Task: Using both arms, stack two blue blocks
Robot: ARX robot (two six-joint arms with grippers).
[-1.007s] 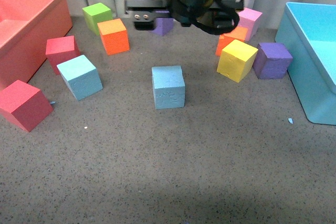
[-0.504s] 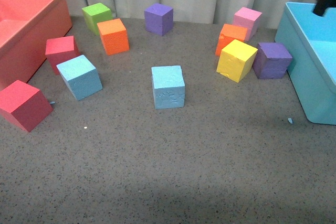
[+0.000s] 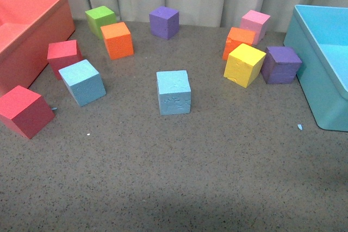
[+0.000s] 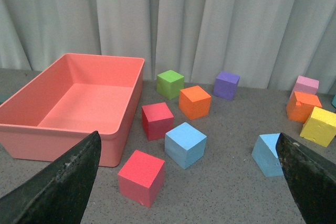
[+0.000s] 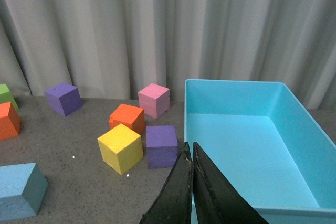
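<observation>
The left pincer [image 4: 187, 139] stands wide open, its two dark, rough-faced fingers [image 4: 63, 182] far apart with nothing between them; the right pincer [image 5: 190, 153] is closed and empty, its tapered black tips pressed together, seen against a corner of the smooth turquoise bin [image 5: 294, 213]. The central blue block [image 3: 174, 92], a sky-blue foam cube with grainy, dented faces, rests on the speckled grey surface [image 3: 179, 177]; the second blue block [image 3: 82, 82] sits well apart to its left, turned at an angle, just beside a red cube [image 3: 64, 55], unstacked
</observation>
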